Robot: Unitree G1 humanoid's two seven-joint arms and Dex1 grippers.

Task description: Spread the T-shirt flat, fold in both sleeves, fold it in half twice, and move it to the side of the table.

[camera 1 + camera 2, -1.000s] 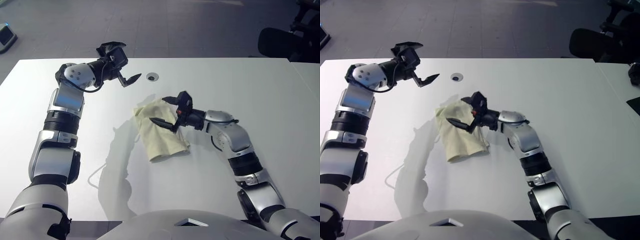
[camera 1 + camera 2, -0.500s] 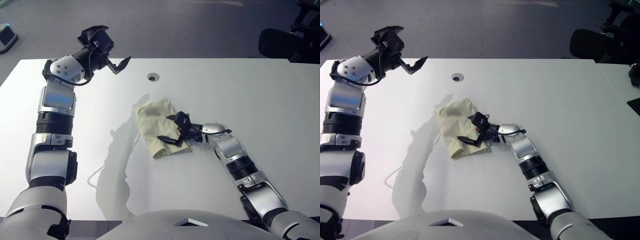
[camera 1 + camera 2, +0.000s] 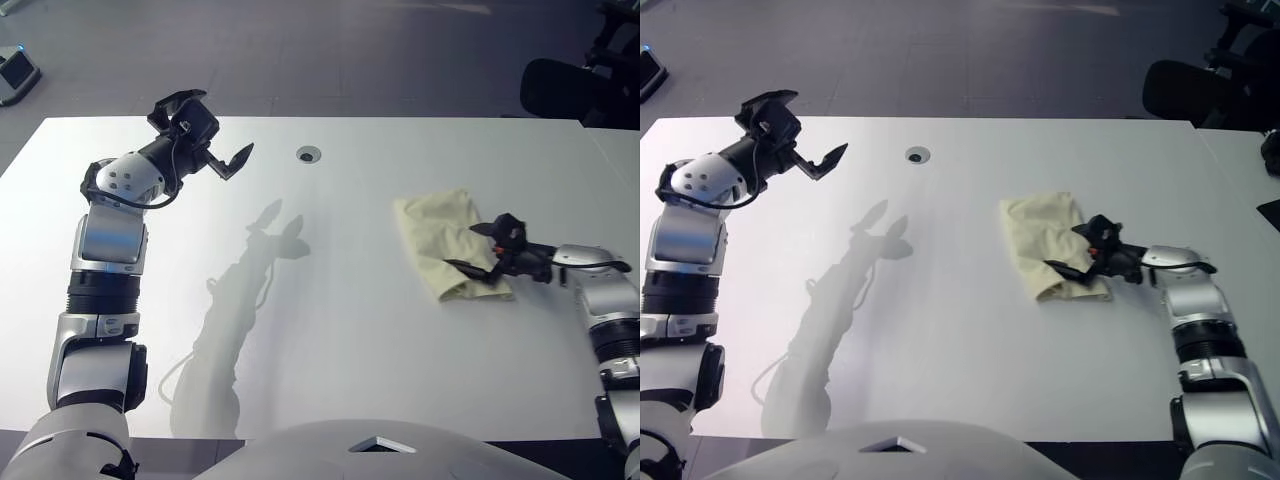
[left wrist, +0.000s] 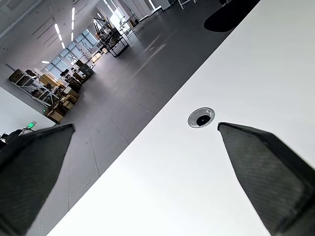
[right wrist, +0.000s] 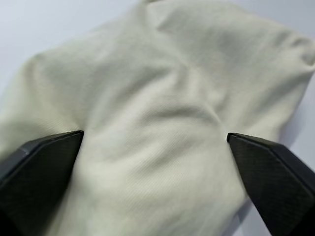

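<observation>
The pale yellow T-shirt point(image 3: 440, 238) lies folded into a small packet on the right part of the white table point(image 3: 330, 330). My right gripper point(image 3: 466, 248) is low over the packet's near right edge. Its fingers are open and spread across the cloth, which the right wrist view shows as T-shirt fabric point(image 5: 167, 108) between the two black fingertips point(image 5: 49, 162). My left gripper point(image 3: 218, 130) is open and held up over the far left of the table, well away from the shirt. Nothing is between its fingers point(image 4: 261, 167).
A round cable hole point(image 3: 309, 154) sits in the table's far middle, also seen as the hole point(image 4: 201, 118) in the left wrist view. A black chair point(image 3: 575, 88) stands beyond the far right corner. A second table point(image 3: 618, 140) adjoins on the right.
The folded T-shirt has slid from the table's middle to its right side together with my right gripper. My left arm drew back toward the far left.
</observation>
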